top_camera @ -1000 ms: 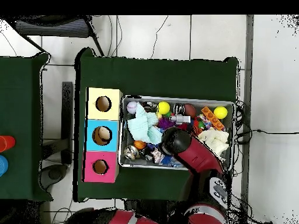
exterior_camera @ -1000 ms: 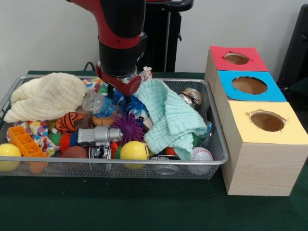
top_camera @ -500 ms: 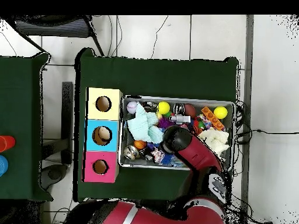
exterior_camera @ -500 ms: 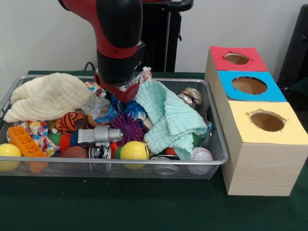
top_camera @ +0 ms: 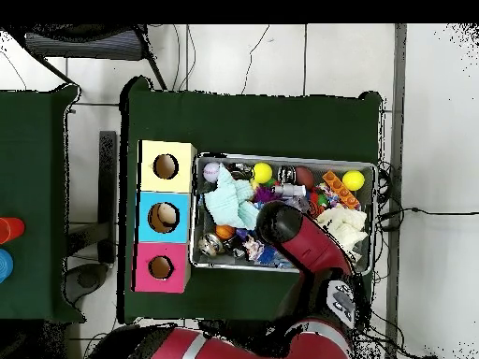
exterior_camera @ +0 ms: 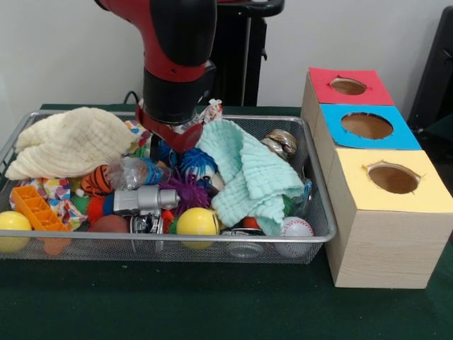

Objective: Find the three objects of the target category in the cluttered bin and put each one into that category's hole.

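Clear plastic bottle (exterior_camera: 136,172) had dropped beside the silver toy (exterior_camera: 145,199); gripper (exterior_camera: 170,134) state unreadable, so regrasp likely needed.

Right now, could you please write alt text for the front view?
A red and black robot arm reaches down into a cluttered wire-mesh bin of toys, cloths and a crumpled clear plastic bottle. Beside it stand wooden boxes with a red-topped hole, then blue, then yellow.

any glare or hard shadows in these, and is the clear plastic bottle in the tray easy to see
Front view: soft, even light; small highlights on the shiny metal can; the see-through crumpled plastic bottle reads faintly against the colourful toys in the silver wire-mesh tray. Overhead view: the red and black arm covers the tray's middle, so that bottle cannot be made out there.
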Tool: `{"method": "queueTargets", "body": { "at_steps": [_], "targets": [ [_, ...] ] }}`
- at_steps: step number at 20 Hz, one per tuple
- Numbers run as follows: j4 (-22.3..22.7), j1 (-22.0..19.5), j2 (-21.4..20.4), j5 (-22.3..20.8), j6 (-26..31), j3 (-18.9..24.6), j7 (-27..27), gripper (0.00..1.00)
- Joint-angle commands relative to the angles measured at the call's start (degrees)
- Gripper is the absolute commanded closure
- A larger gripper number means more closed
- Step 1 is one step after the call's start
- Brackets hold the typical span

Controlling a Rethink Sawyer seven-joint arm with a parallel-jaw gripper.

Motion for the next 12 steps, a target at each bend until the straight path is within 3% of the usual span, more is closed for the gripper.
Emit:
{"method": "queueTargets", "body": {
  "at_steps": [1, 5, 12],
  "targets": [
    [3.92, 0.56, -1.34, 3.06, -4.59, 1.94, 16.86, 0.00],
    [3.71, 1.59, -2.45, 3.09, -4.51, 1.12, 16.76, 0.00],
    [2.57, 3.79, -2.39, 3.59, 0.91, -1.89, 17.42, 0.00]
  ]
}}
